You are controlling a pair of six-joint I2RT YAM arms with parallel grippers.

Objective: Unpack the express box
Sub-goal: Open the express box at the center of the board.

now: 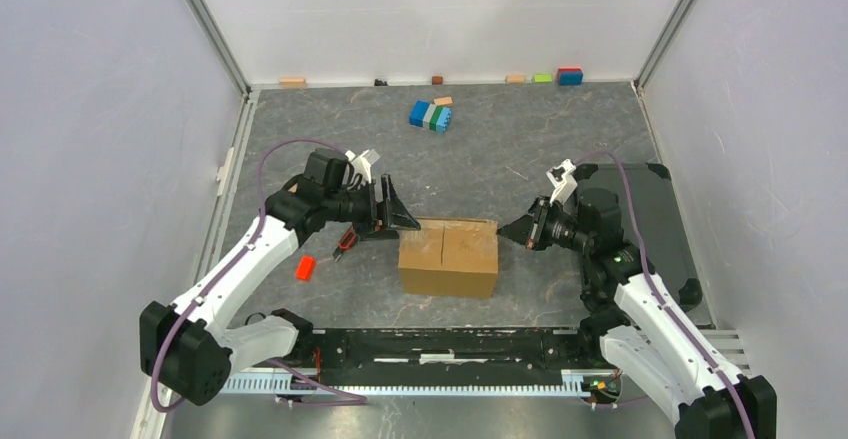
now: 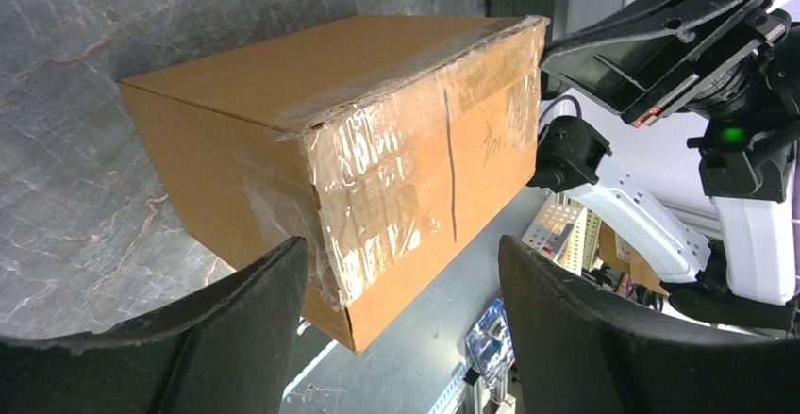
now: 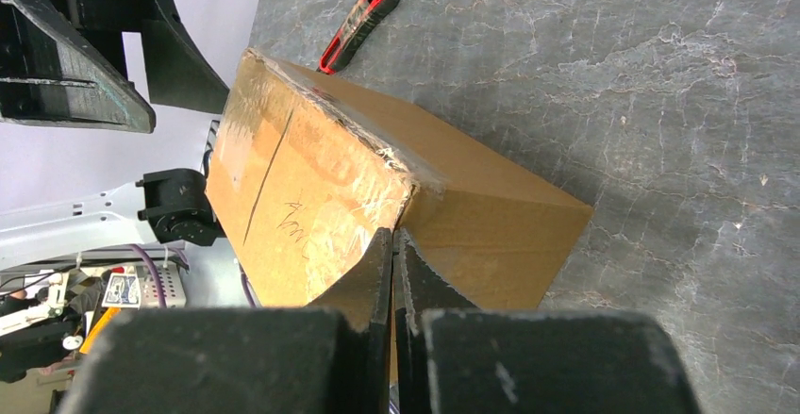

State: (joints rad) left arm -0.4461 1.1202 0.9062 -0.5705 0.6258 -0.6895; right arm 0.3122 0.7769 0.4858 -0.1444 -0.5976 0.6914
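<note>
The express box point(image 1: 448, 256) is a brown carton, its flaps closed and sealed with clear tape, lying on the grey table near the front. My left gripper point(image 1: 402, 222) is open and empty at the box's far left corner. In the left wrist view the box point(image 2: 321, 131) lies just ahead of my spread left gripper point(image 2: 404, 249). My right gripper point(image 1: 506, 229) is shut and empty, its tips at the box's right edge. In the right wrist view my right gripper point(image 3: 392, 237) points at the taped upper edge of the box point(image 3: 491, 221).
A red and black utility knife point(image 1: 345, 241) lies left of the box, also in the right wrist view point(image 3: 363, 16). A small red object point(image 1: 305, 268) lies nearer. A flat black tray point(image 1: 655, 221) lies on the right. A blue-green block cluster point(image 1: 431, 116) lies far back. Loose blocks point(image 1: 569, 76) line the back wall.
</note>
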